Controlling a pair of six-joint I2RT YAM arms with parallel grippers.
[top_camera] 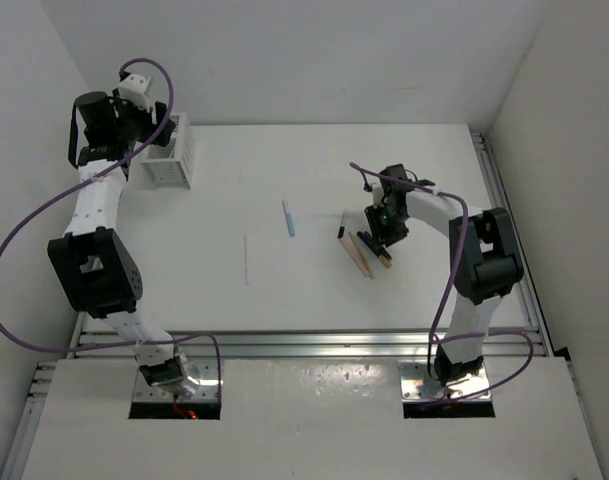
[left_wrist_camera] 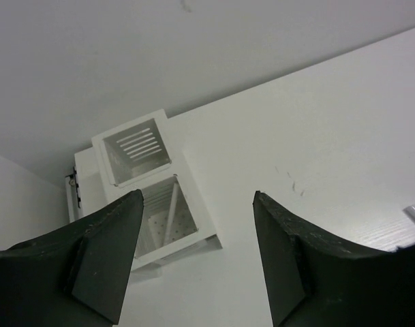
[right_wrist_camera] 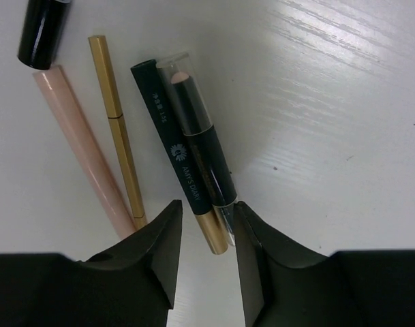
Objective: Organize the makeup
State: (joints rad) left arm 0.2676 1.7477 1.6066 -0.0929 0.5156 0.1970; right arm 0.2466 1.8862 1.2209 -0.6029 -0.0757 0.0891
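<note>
Dark stick (right_wrist_camera: 183, 157), gold end toward hand (right_wrist_camera: 207, 208) (tilted)

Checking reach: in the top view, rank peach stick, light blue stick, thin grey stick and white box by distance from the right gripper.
1. peach stick, beside the right gripper.
2. light blue stick, centre.
3. thin grey stick, left of centre.
4. white box, far-left corner.

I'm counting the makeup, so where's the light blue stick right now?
In the top view, the light blue stick lies alone near the table's middle, left of the sticks under the right tool and right of the white slatted box.
</note>
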